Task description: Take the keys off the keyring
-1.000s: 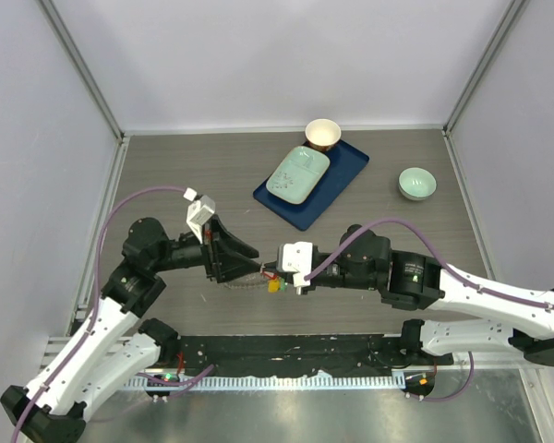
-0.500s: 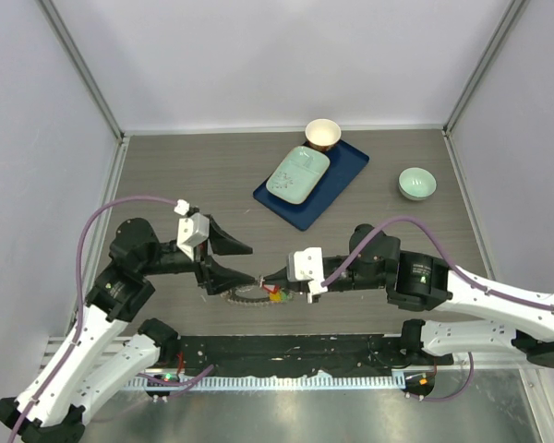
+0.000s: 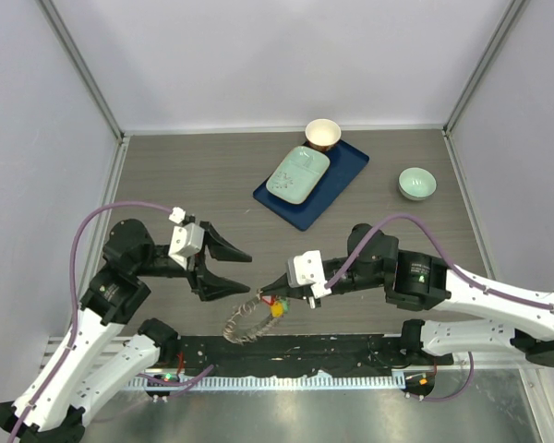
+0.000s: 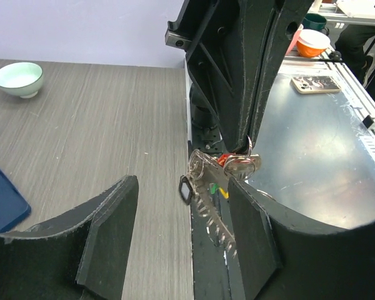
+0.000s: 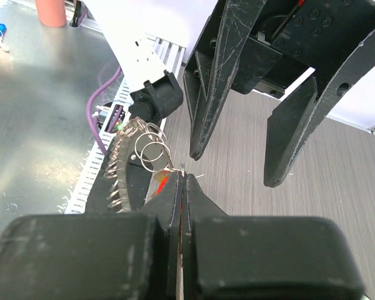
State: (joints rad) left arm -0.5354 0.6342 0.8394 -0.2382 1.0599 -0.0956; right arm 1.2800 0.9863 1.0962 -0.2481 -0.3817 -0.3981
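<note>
My right gripper point(image 3: 273, 293) is shut on the keys point(image 3: 277, 305), pinching thin metal at its tips point(image 5: 183, 178). A red head point(image 5: 162, 182) shows just beside them. The keyring point(image 3: 245, 323), a grey ring fringed with silvery pieces, hangs from that grip over the table's near edge. In the left wrist view the keyring point(image 4: 214, 215) dangles with orange point(image 4: 224, 159) and green point(image 4: 214, 187) heads at its top. My left gripper point(image 3: 229, 269) is open and holds nothing, a little left of the keyring. Its fingers point(image 4: 109, 237) stand on the back side of the ring without touching it.
A blue tray point(image 3: 342, 175) at the back holds a pale green dish point(image 3: 297, 173), with a cream cup point(image 3: 322, 133) at its far corner. A pale green bowl point(image 3: 416, 182) sits to the right. The black rail point(image 3: 286, 351) runs along the near edge.
My left gripper has opened and drawn back to the left, off the keyring. The keyring now hangs from my right gripper, lower and nearer the table's front edge.
</note>
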